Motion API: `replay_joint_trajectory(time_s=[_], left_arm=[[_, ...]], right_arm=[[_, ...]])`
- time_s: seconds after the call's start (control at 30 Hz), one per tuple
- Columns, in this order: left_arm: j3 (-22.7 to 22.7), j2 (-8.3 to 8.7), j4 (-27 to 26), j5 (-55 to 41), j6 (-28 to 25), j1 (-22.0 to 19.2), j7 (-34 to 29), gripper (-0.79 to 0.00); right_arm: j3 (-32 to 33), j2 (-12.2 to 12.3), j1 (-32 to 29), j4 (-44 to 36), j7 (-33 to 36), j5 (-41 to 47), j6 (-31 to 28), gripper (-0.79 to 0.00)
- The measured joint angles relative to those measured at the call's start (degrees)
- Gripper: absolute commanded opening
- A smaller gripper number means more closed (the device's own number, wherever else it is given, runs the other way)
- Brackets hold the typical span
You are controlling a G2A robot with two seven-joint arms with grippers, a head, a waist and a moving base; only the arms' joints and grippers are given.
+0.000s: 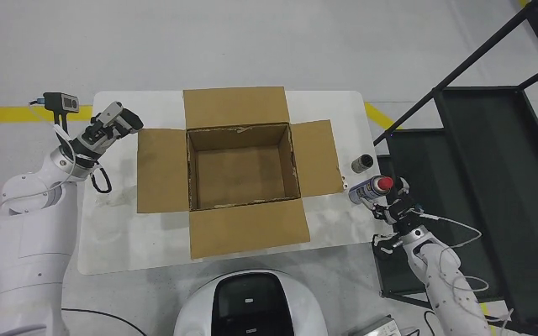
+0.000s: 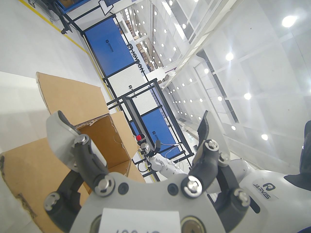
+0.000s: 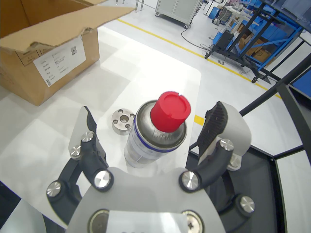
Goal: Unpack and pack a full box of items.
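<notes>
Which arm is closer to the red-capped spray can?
Right arm: its open jaws flank the spray can. The left arm sits on the far side of the box.

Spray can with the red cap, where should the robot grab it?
By its round silver body below the cap, from the sides. The spray can stands upright on the table, and the open right gripper has a finger on each side of it.

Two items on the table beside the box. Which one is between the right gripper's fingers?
The red-capped spray can: the open right gripper straddles it. The small metal disc sits beyond the can, outside the fingers.
</notes>
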Motion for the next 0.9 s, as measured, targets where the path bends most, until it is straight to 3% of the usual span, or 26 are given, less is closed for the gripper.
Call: replay_joint_trajectory(time_s=[0.23, 0.3, 0.33, 0.7, 0.9], left_arm=[[0.0, 0.0, 0.0, 0.0, 0.0, 0.0, 0.0, 0.0], [0.0, 0.0, 0.0, 0.0, 0.0, 0.0, 0.0, 0.0], [0.0, 0.0, 0.0, 0.0, 0.0, 0.0, 0.0, 0.0], [0.0, 0.0, 0.0, 0.0, 0.0, 0.0, 0.0, 0.0], [0.0, 0.0, 0.0, 0.0, 0.0, 0.0, 0.0, 0.0]], right_arm=[[-3.61, -0.33, 5.89, 8.16, 0.71, -0.86, -1.34, 0.0], [-4.52, -0.48, 7.48, 10.21, 0.36, -0.91, -1.44, -0.456], [-5.1, -0.6, 8.53, 11.56, 0.1, -0.72, -1.51, -0.785], [-8.1, -1.63, 14.42, 19.4, -3.5, 4.29, -2.22, -0.785], [-6.18, -1.02, 14.04, 17.16, -8.05, 5.42, -2.32, -0.785]])
